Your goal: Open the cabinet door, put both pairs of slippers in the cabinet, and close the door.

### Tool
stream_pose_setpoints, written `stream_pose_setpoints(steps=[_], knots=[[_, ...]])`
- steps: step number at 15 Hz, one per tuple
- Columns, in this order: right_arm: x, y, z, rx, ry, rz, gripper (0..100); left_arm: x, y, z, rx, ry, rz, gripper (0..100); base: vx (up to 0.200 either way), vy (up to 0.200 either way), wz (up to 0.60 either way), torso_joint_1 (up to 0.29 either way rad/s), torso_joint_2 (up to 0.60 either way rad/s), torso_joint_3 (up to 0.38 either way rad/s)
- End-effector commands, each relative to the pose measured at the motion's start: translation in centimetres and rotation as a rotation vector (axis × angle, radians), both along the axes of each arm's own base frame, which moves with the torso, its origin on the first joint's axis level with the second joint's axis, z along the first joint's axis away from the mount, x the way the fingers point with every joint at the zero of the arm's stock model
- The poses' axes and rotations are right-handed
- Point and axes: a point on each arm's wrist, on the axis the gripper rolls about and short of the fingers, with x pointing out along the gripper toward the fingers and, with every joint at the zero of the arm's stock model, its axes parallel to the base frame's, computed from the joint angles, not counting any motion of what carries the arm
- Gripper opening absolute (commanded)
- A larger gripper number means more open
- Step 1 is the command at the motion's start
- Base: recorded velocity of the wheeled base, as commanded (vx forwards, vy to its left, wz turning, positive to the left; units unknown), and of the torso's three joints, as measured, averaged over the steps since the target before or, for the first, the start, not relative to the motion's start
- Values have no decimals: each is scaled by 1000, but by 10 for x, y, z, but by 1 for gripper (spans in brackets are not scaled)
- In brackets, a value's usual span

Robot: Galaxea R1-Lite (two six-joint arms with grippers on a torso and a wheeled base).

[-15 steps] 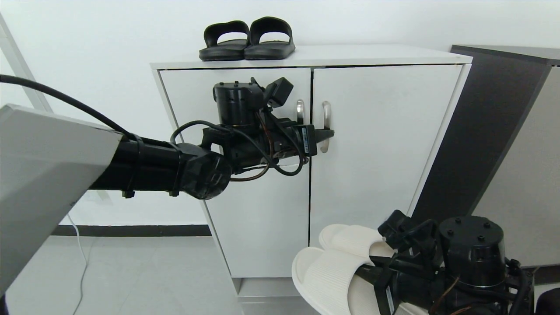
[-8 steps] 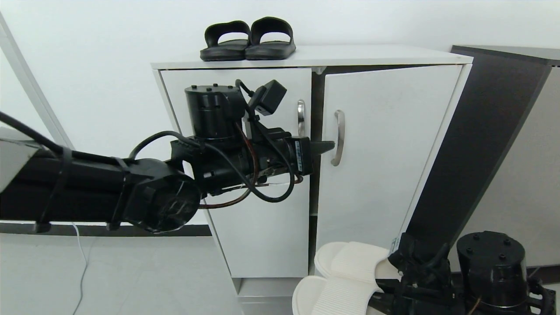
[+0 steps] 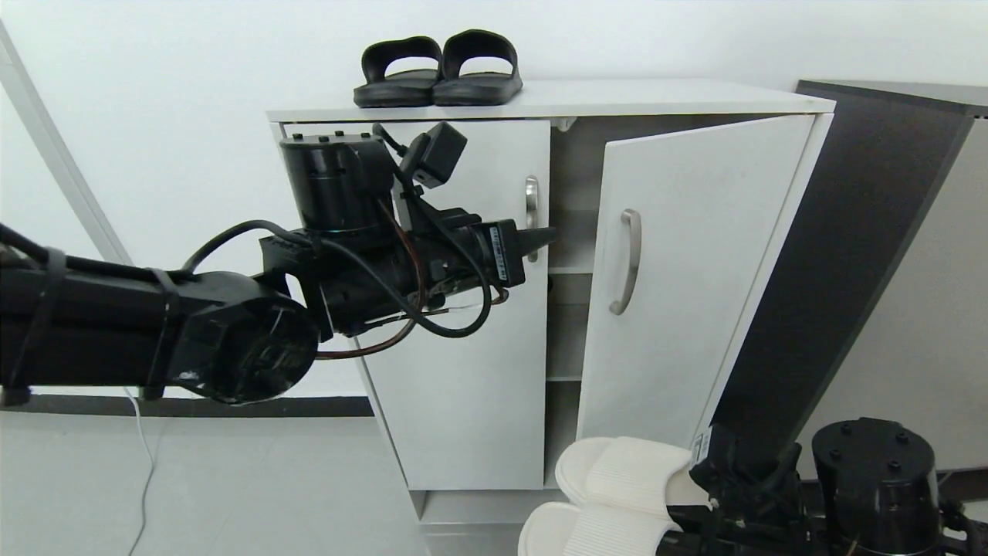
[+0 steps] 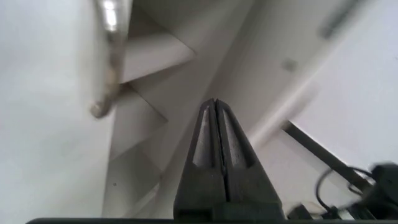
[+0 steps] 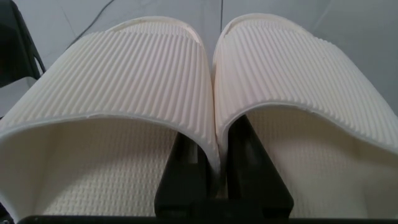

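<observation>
Head view: your left gripper (image 3: 545,235) sits just beside the left door's handle (image 3: 531,202), apart from the right door (image 3: 695,255), which stands ajar. Black slippers (image 3: 438,71) rest on the cabinet top (image 3: 656,96). White slippers (image 3: 610,486) hang low before the cabinet.

Left wrist view: jaws pressed together, empty, facing the shelves (image 4: 155,56).

Right wrist view: your right gripper (image 5: 216,171) pinches both white slippers' inner walls.

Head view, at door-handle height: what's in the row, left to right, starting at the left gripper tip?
left gripper → shelf in the open gap → right door handle → right door → dark panel. The left door handle overlaps the gripper, so it is skipped.
</observation>
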Motion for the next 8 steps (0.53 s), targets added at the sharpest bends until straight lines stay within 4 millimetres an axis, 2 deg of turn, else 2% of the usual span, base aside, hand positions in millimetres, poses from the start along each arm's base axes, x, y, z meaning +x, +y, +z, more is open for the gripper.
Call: stream_pose_setpoints(steps=[1,4,6,8], knots=[[-5,1,-2,-6,11,26,0,20,-11,-11,8,16,4,0,0,0,0,0,0,0],[-8,1,-5,-7,29,57,0,27,-25,-18,9,24,-17,0,0,0,0,0,0,0],[-9,0,-6,-11,34,62,0,28,-27,-17,-15,34,-21,0,0,0,0,0,0,0],[-19,-1,-12,-17,69,127,0,33,-33,-16,-64,27,-22,0,0,0,0,0,0,0]])
